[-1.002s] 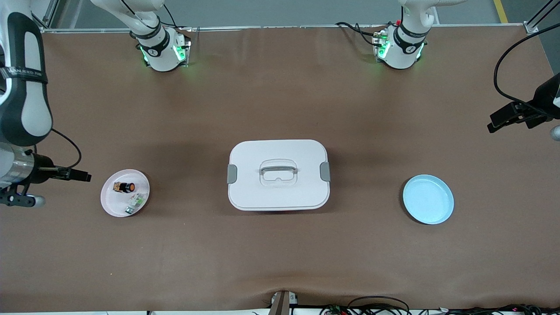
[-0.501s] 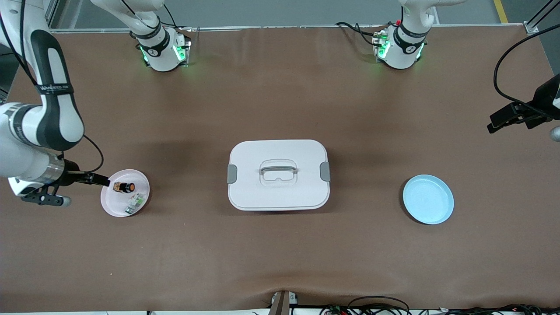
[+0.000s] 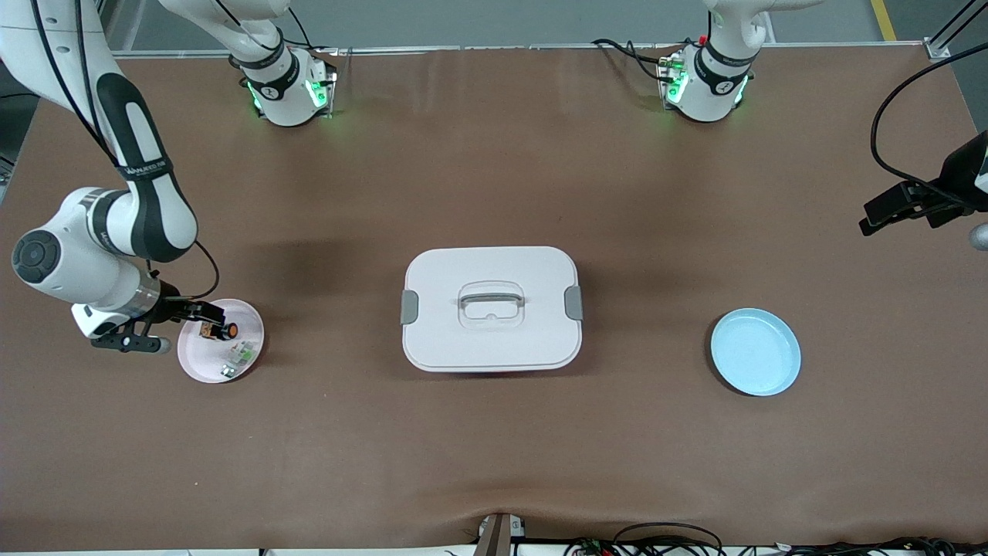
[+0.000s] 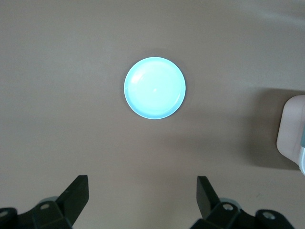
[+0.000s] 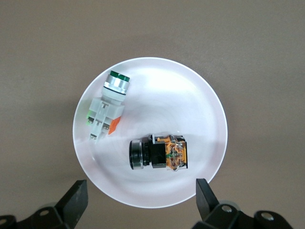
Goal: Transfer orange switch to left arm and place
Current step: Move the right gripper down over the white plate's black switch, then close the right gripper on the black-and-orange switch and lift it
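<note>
The orange switch (image 3: 221, 330) lies on its side on a pink plate (image 3: 194, 364) toward the right arm's end of the table. In the right wrist view the switch (image 5: 157, 153) is a black cylinder with a tan end on the plate (image 5: 190, 102). My right gripper (image 3: 207, 314) is open and empty, over the plate's rim, just beside the switch; it also shows in the right wrist view (image 5: 140, 198). The white box (image 3: 491, 309) stands mid-table. My left gripper (image 3: 899, 205) waits, open and empty, high over the left arm's end of the table, as its wrist view (image 4: 143, 193) shows.
A small white-and-green component (image 3: 238, 356) shares the pink plate, also in the right wrist view (image 5: 107, 107). A light blue plate (image 3: 755, 351) lies bare toward the left arm's end, seen in the left wrist view (image 4: 155, 88) with the box's corner (image 4: 293, 136).
My right arm has swung in from the table's end, and its gripper went from outside the pink plate to over its rim beside the switch. The left arm has not moved.
</note>
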